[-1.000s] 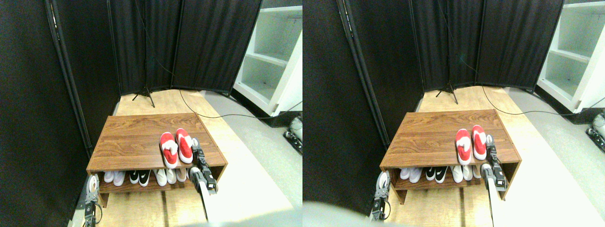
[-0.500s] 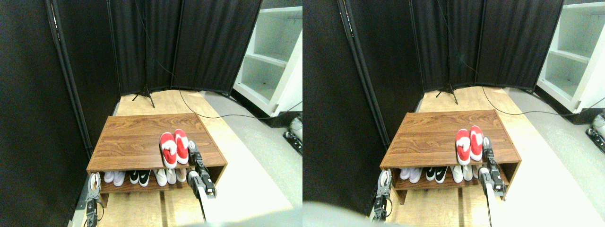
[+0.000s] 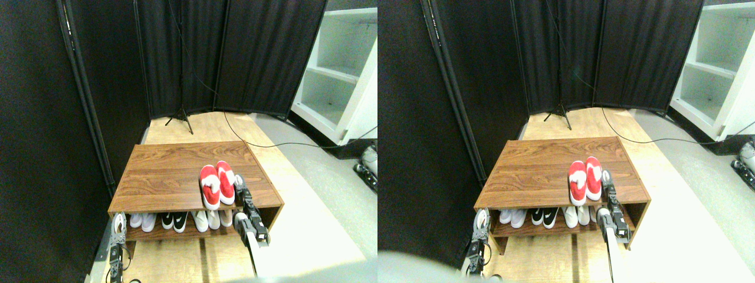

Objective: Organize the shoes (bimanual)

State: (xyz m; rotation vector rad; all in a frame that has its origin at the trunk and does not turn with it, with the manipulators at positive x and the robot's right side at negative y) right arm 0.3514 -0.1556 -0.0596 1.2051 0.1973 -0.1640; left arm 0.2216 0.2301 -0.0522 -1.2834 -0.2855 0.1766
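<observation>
Two bright red slip-on shoes with white patches lie side by side on the right part of the wooden rack's top, the left shoe [image 3: 210, 186] touching the right shoe [image 3: 226, 181]. My right gripper [image 3: 239, 182] sits just right of the right shoe, against its side, with its dark arm running down to just below the rack's front. My left gripper [image 3: 119, 224] hangs low at the rack's front left corner, beside the lower shelf and far from the red pair.
The wooden shoe rack [image 3: 165, 177] holds a row of white, black-and-white and beige shoes [image 3: 177, 220] on its lower shelf. Black curtain panels [image 3: 177, 53] close off the back and left. A white cabinet [image 3: 336, 76] stands at the right, a black cable [image 3: 283, 143] crosses the floor.
The right gripper has pushed the right red shoe leftward until it closed up against the left shoe. The left gripper has barely moved.
</observation>
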